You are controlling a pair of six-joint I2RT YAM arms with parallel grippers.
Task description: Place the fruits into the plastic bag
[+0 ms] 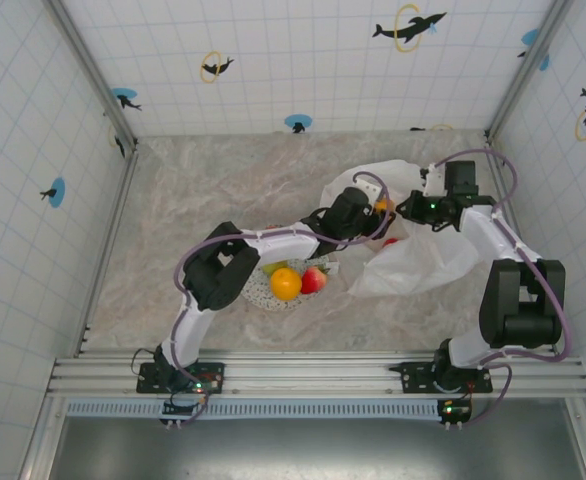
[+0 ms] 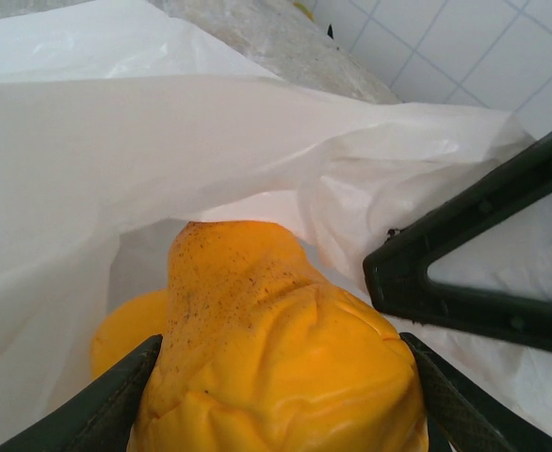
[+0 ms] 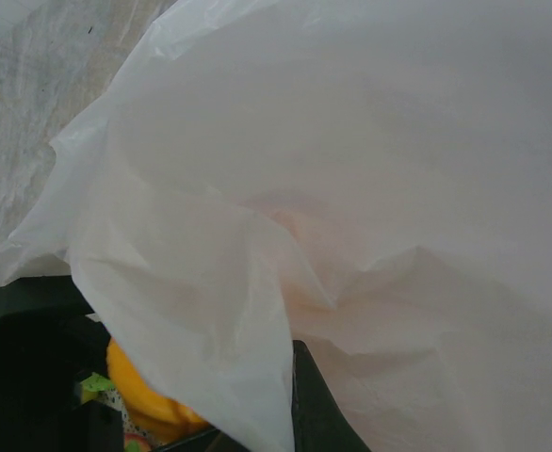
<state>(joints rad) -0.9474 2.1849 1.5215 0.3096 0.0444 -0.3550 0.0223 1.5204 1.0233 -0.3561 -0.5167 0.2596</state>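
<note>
My left gripper [image 2: 281,400] is shut on a wrinkled yellow-orange fruit [image 2: 276,339], held inside the mouth of the white plastic bag [image 2: 163,141]. A red fruit [image 2: 125,330] lies deeper in the bag. From above, the left gripper [image 1: 365,212] sits at the bag's opening with its fruit [image 1: 381,207] at its tip. My right gripper [image 1: 413,209] is shut on the bag's [image 1: 423,255] rim and holds it up; its dark finger [image 2: 464,273] stands close on the right. In the right wrist view the bag film [image 3: 351,188] drapes over the finger [image 3: 318,410].
A speckled plate [image 1: 258,292] near the left arm carries an orange fruit [image 1: 286,284], a red-and-yellow fruit [image 1: 314,279] and a green one [image 1: 271,268]. A red fruit [image 1: 391,241] shows through the bag. Tiled walls close in the marbled table [image 1: 203,190].
</note>
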